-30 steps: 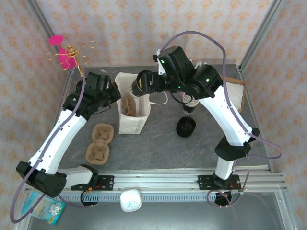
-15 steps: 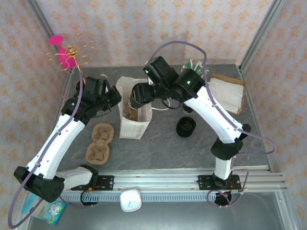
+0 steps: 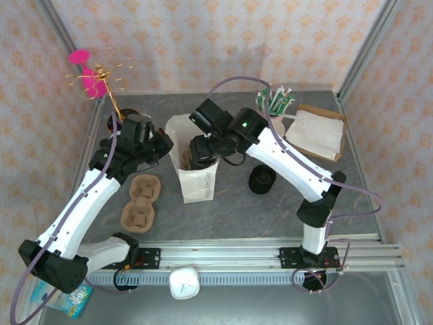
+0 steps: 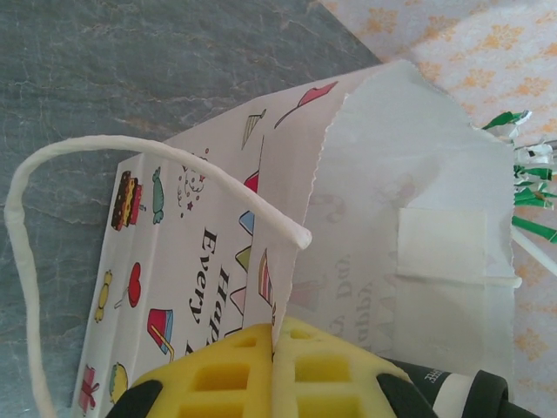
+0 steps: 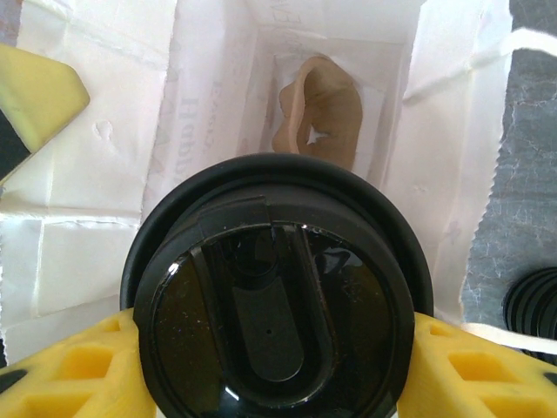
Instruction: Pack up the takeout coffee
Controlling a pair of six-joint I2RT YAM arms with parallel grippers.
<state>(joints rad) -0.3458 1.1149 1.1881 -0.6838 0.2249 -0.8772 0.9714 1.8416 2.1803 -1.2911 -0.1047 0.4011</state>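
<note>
The takeout coffee [image 5: 270,335] is a small black cup seen lid-on from the right wrist. Its round plastic lid is glossy, with a raised rim and a long moulded tab running from the middle toward one edge. The lid faces the wrist camera, so the cup's long axis runs straight away from it, down toward the open mouth of the paper bag [image 3: 197,181]. The cup's base is already below the bag's rim.

The right gripper [image 5: 271,383] has its jaws closed on the cup just under the lid, with a yellow waffle-moulded pad [image 5: 78,370] pressed to either side.

The bag is white and creased inside, with a sawtooth-cut rim, printed party pictures outside and a white twisted-cord handle [image 4: 52,174]. It stands tilted on the tabletop [image 3: 230,203].

Deep inside it, a brown moulded-pulp cup carrier [image 5: 322,109] stands on edge against the far wall. The room between the lid's rim and the bag's side walls is narrow.

The left gripper [image 4: 272,366] has its jaws pinched shut on the bag's upper rim, with the paper caught between its two yellow pads.

On the grey, stone-patterned tabletop, a second pulp carrier [image 3: 140,203] lies flat to the left of the bag. A low round stack of black lids [image 3: 262,179] sits just to its right. Farther right and back are white paper napkins in a flat brown tray and a cup of green-and-white packets [image 3: 274,103].
</note>
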